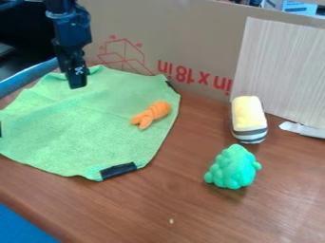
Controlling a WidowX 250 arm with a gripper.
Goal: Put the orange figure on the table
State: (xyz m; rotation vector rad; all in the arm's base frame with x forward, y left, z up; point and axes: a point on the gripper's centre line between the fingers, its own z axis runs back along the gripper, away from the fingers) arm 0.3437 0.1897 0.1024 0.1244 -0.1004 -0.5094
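The orange figure (152,113) lies on the green cloth (82,128), so it likely needs lifting onto the bare tabletop (168,197), while the gripper (77,86), whether spread or closed I cannot tell, hangs apart, probably leaving room to approach.

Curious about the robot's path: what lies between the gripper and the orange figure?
In the camera view, only green cloth lies between the gripper and the orange figure.

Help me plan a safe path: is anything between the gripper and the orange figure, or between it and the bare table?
Nothing visible stands between the gripper and the figure, only flat cloth. Nor does anything block the figure's way to the table; the green toy and yellow toy stand farther off.
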